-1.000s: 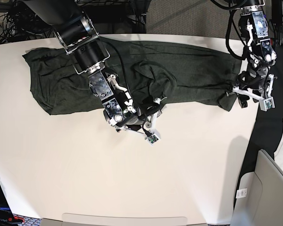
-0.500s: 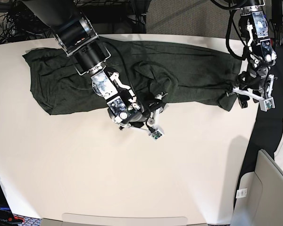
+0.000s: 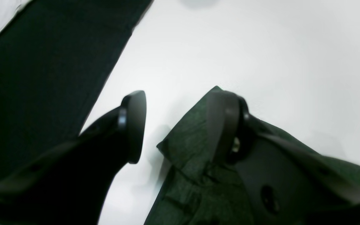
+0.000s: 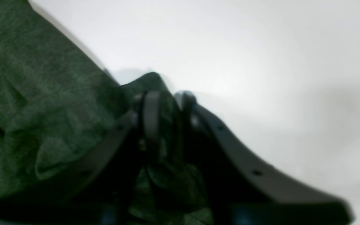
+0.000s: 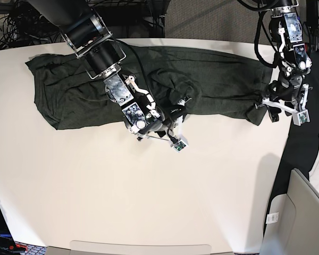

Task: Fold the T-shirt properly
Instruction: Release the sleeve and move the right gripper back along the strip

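In the right wrist view the right fingers (image 4: 150, 112) are pressed together on a small fold of the T-shirt (image 4: 42, 103); the frame is blurred, and how much cloth sits between them cannot be made out. In the base view that pinch lies at the middle of the frame, on the shirt's lower edge, half hidden by the arm. The left fingers (image 3: 134, 125) stand spread: one over bare desk (image 3: 261, 47), the other in the air above a corner of cloth, with nothing pinched. The black cloth (image 3: 42, 78) fills the upper left of that view, cut off by the frame. The T-shirt lies spread and rumpled across the upper part of the white desk, from upper left to the right edge.
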{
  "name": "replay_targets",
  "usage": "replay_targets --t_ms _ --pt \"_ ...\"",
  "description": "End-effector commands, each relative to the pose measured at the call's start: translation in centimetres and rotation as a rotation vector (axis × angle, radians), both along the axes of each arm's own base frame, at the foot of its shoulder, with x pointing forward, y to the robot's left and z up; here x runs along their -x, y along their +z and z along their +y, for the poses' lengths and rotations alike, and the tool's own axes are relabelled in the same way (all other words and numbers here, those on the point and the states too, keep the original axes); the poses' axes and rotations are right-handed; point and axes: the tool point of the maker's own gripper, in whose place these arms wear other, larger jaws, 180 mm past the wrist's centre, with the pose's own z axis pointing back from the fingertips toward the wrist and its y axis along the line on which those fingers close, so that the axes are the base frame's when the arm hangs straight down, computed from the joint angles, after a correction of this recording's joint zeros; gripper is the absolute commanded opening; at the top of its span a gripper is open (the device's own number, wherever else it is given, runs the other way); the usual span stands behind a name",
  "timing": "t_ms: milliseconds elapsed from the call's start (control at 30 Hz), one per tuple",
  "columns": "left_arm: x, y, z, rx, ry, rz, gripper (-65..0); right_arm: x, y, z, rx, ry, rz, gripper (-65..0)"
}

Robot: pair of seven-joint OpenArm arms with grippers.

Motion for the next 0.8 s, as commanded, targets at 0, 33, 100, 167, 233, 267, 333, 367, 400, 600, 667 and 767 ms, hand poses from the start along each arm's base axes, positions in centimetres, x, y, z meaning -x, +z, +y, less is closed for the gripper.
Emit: replay_targets --t_ms 0,33,100,167,233,267,333,367,400,600,667,767 --pt "-0.8 1.8 0.6 -0.032 -0.004 -0.054 -34.7 0.3 0.0 -0.1 0.015 0.008 0.021 -64.9" --pt "-0.8 1.8 0.6 -0.032 -0.004 -0.054 -34.7 0.1 0.2 0.1 0.002 0.006 0.008 -65.0" --pt "-0.8 1.8 0.6 -0.032 -0.005 -0.054 -34.7 -0.6 1.1 0.2 -0.034 -0.012 -0.022 -64.3" --pt "-0.8 1.8 0.6 -0.032 -0.005 -0.054 -34.7 -0.6 1.8 0.1 -0.066 -0.034 -0.032 -64.3" --pt "-0.8 1.8 0.6 -0.032 -0.005 -0.054 -34.7 -0.6 3.0 0.5 -0.118 -0.047 -0.050 -64.3" --pt "-0.8 1.8 0.6 -0.032 -0.005 -0.054 -34.7 -0.5 3.5 0.9 -0.146 -0.046 -0.044 -64.3" --pt "-0.8 1.8 0.6 -0.032 -0.005 -0.054 -34.7 0.0 4.3 1.9 -0.217 -0.042 -0.020 -64.3" --pt "-0.8 1.8 0.6 -0.032 -0.005 -0.054 -34.7 0.3 4.6 2.4 -0.252 -0.038 -0.002 -64.3" --pt "-0.8 1.8 0.6 -0.032 -0.005 -0.054 -34.7 0.6 4.9 2.9 -0.287 -0.034 0.020 -64.3" --pt "-0.8 1.8 0.6 -0.032 -0.005 -0.054 -34.7 2.4 5.9 4.9 -0.421 -0.019 0.103 -64.3" --pt "-0.8 1.8 0.6 -0.032 -0.005 -0.054 -34.7 2.6 6.3 5.3 -0.441 -0.013 0.106 -64.3" --pt "-0.8 1.8 0.6 -0.032 -0.005 -0.054 -34.7 4.2 6.2 6.3 -0.446 0.043 0.130 -64.3"
